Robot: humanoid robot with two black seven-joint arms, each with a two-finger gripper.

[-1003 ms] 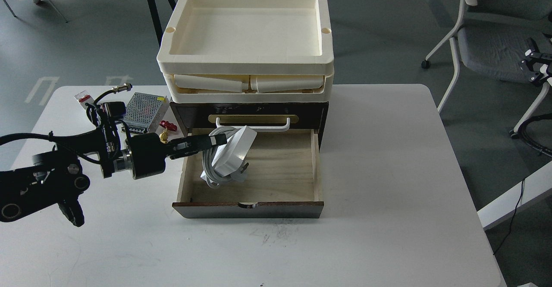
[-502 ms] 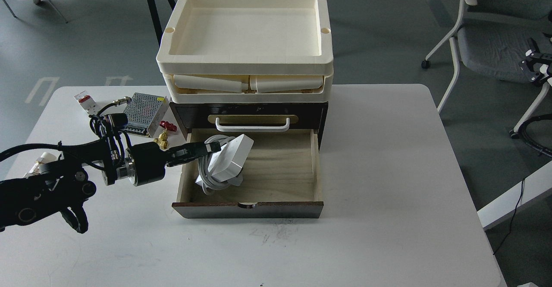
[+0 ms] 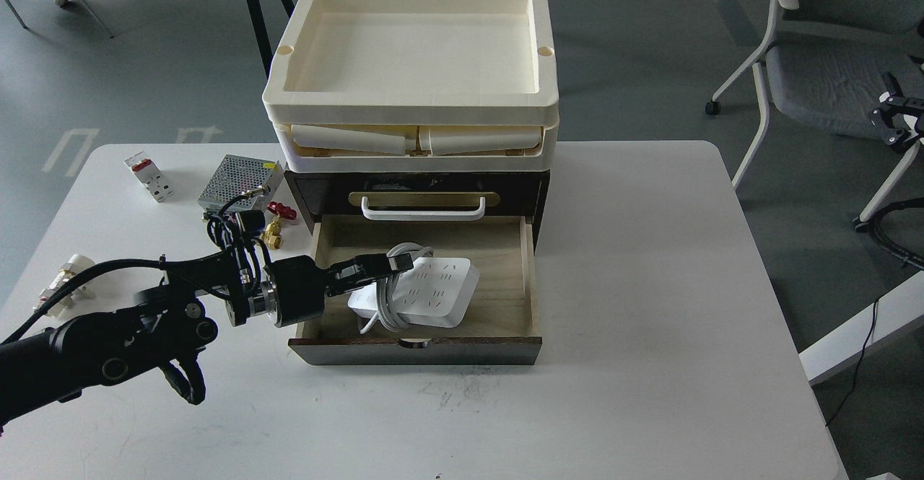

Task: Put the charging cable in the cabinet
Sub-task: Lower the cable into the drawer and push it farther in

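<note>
White tabletop (image 3: 613, 393) fills the lower frame, and the dark front edge of the pulled-out drawer (image 3: 415, 350) sits nearest, low and centre. Coming in from the lower left, the left gripper (image 3: 393, 265) reaches over the drawer's left wall; its dark fingers lie at the cord loops, but I cannot tell whether they are clamped on the cord or parted around it. The white power strip (image 3: 426, 294) lies flat, sockets up, on the drawer floor at centre frame, cord bunched at its left end.

If the fingers grip or snag a loop, pulling the arm away could drag the strip up against the left wall or out of the drawer. A loop standing proud might catch when the drawer slides in under the cabinet (image 3: 534, 188) body.

Further back, centre, the white handle (image 3: 423, 213) sits just behind the gripper's path and could be knocked on a careless lift. Cream trays (image 3: 411, 115) are stacked above. The right gripper is not seen.
</note>
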